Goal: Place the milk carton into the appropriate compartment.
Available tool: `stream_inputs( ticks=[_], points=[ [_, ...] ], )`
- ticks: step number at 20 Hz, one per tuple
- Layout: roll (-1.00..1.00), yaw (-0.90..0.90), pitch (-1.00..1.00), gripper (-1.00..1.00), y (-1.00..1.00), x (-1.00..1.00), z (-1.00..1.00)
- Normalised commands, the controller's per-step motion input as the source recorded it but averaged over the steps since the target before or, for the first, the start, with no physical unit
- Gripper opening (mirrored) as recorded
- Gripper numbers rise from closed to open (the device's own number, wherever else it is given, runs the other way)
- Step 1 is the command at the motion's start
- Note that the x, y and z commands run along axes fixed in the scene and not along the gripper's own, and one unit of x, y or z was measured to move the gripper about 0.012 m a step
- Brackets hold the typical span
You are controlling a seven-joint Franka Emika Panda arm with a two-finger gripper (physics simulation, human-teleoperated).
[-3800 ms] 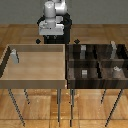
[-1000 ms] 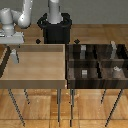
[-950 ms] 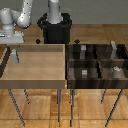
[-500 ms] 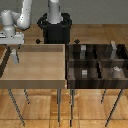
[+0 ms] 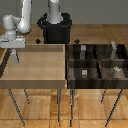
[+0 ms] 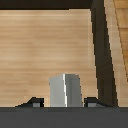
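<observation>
Arm travel is the main change: a few seconds ago the arm stood folded over its base at twelve o'clock of the scene, and now it reaches out to the exterior view's left. The gripper (image 5: 15, 56) hangs low over the nine o'clock edge of the plain wooden tray (image 5: 35, 75). Over the last second it sinks towards the carton, so I judge the approach nearly finished and the grasp next.

The milk carton (image 6: 64, 90) stands upright on the tray floor, right between the two fingers (image 6: 35, 102). A thin strip of floor shows on each side of it, so the jaws are apart and not yet pressing on it. In the exterior view the carton is visible just below the gripper.

The tray's dark wall (image 6: 102, 50) runs close beside the carton, so there is little room on that side, and a straight lift looks safer than any sideways drag. Toward three o'clock the tray floor lies bare, which gives easy room once the carton is raised above the rim.

The divided box (image 5: 97, 62) sits just beside the tray at three o'clock. Some of its cells already hold small grey shapes (image 5: 84, 73). Which cell suits the carton cannot be told from here.
</observation>
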Motion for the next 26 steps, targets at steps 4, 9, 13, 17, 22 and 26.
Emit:
stream_inputs(
  ticks=[4,9,13,17,22,26],
  points=[
    [0.0,0.0,0.0,-1.0,0.0,0.0,0.0],
    [0.0,0.0,0.03,-1.0,0.0,0.0,0.0],
    [0.0,0.0,1.0,-1.0,0.0,0.0,0.0],
    [0.0,0.0,0.44,-1.0,0.0,0.0,0.0],
    [0.0,0.0,0.0,-1.0,0.0,0.0,0.0],
    [0.0,0.0,0.0,-1.0,0.0,0.0,0.0]
  ],
)
